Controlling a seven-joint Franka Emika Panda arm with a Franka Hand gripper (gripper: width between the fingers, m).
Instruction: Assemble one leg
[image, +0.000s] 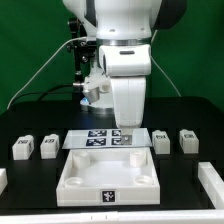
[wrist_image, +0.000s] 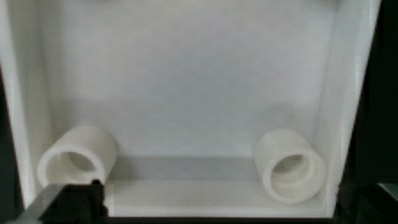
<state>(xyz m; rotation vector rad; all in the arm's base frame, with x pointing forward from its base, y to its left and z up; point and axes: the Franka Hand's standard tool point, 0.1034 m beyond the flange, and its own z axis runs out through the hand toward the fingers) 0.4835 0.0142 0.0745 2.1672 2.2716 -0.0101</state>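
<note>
Four legs (image: 161, 140) lie loose on the table (image: 30, 125), two on either side of the gripper (wrist_image: 222, 208) and well apart from it, while it hangs wide open and empty above the base (wrist_image: 196, 90), near two round sockets (wrist_image: 75, 160).

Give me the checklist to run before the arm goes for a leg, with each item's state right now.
1. Gripper open and empty: ok. In the wrist view nothing sits between the fingers.
2. A leg free to grasp: ok. It stands on the table at the exterior view's right, apart from its neighbour.
3. Gripper lined up over that leg: not ok. The wrist view shows only the base, no leg.
4. Sockets ready to take a leg: ok. The two in the wrist view hold nothing.
5. Which way up the leg stands: cannot tell, too small.
</note>
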